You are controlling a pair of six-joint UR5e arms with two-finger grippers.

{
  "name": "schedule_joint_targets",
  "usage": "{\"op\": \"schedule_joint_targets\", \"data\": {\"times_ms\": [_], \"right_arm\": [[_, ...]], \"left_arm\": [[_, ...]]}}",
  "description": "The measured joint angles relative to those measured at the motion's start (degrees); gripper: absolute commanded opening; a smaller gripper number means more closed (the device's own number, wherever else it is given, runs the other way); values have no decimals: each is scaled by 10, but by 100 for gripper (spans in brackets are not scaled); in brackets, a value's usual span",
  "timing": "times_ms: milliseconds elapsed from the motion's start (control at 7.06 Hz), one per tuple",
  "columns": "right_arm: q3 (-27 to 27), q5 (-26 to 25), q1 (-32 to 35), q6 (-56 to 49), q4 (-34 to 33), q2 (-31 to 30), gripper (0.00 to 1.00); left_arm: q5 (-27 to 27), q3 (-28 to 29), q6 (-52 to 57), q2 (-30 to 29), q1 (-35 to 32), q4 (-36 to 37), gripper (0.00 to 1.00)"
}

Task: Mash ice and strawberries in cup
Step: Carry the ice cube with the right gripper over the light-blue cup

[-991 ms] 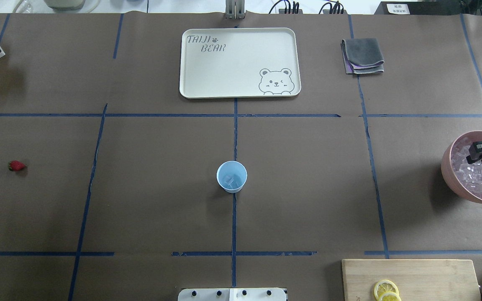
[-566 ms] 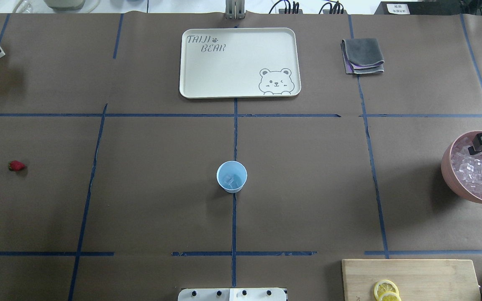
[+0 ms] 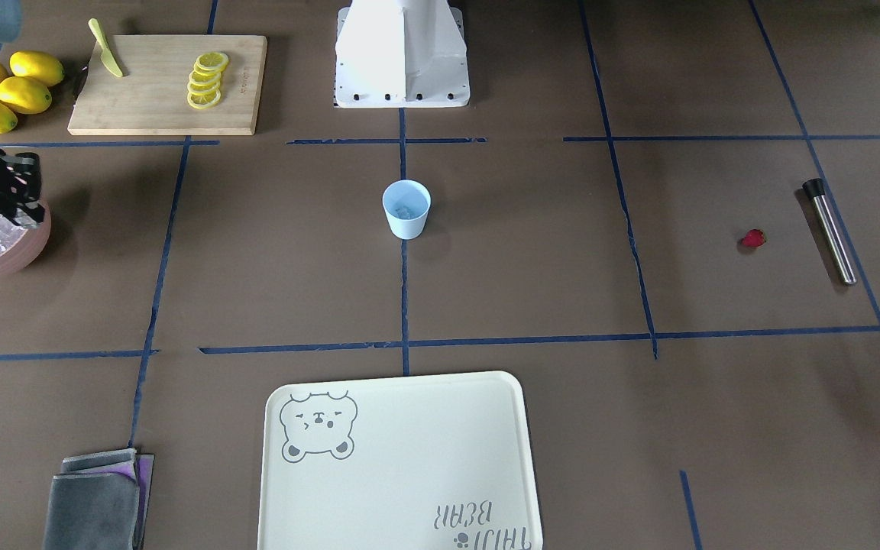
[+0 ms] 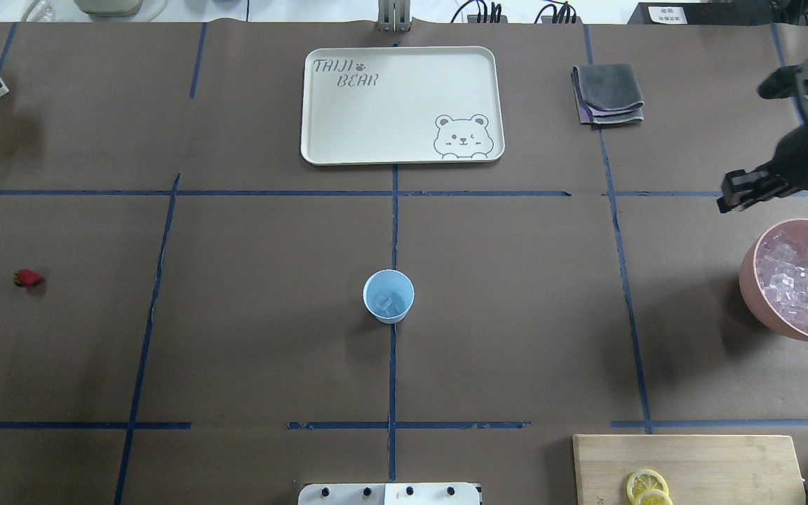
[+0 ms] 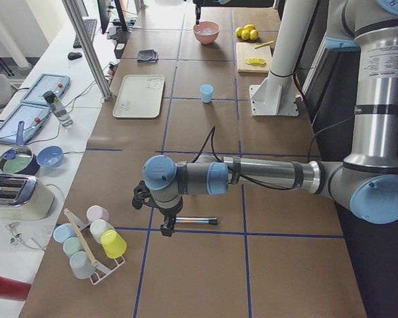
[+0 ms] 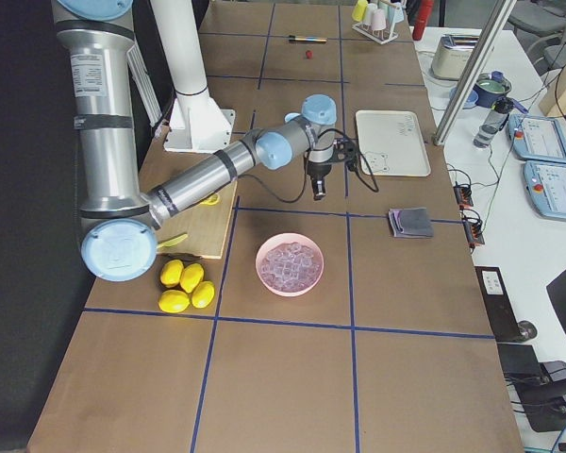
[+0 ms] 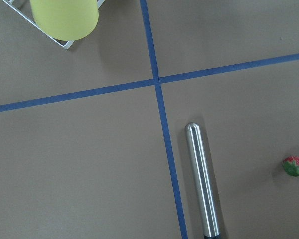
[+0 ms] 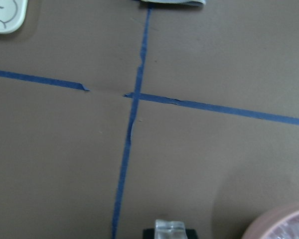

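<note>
My right gripper (image 4: 732, 195) is closed on one ice cube (image 8: 170, 228). My wrist camera catches only the cube's top at its very bottom edge, with dark fingertips on either side, so I take the grip to be sound without seeing it whole. I hold the cube up off the table, beside the rim of the pink bowl (image 4: 751, 287) and not over it, so that nothing drags through the loose ice (image 4: 790, 280) heaped inside.

The cup (image 4: 388, 296) stands upright at the table's middle, well apart from me. There is some ice in its bottom already, and I judge this cube is bound for it too.

The strawberry (image 4: 28, 278) lies on the bare table far off on my left, near the metal muddler (image 7: 203, 179). My left gripper (image 5: 167, 228) hangs close by that muddler, placed, I think, to be ready for the berry or the tool. Whether its fingers are open or closed I cannot tell.
</note>
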Motion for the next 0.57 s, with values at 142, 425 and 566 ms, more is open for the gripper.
{"op": "schedule_joint_targets", "data": {"times_ms": [142, 425, 566], "right_arm": [[-15, -37, -53, 39, -51, 79, 0], [-37, -107, -152, 157, -82, 179, 0], [-45, -140, -197, 196, -85, 211, 0]], "left_arm": [[0, 1, 0, 0, 0, 0, 100], [0, 3, 0, 0, 0, 0, 100], [0, 5, 0, 0, 0, 0, 100]]}}
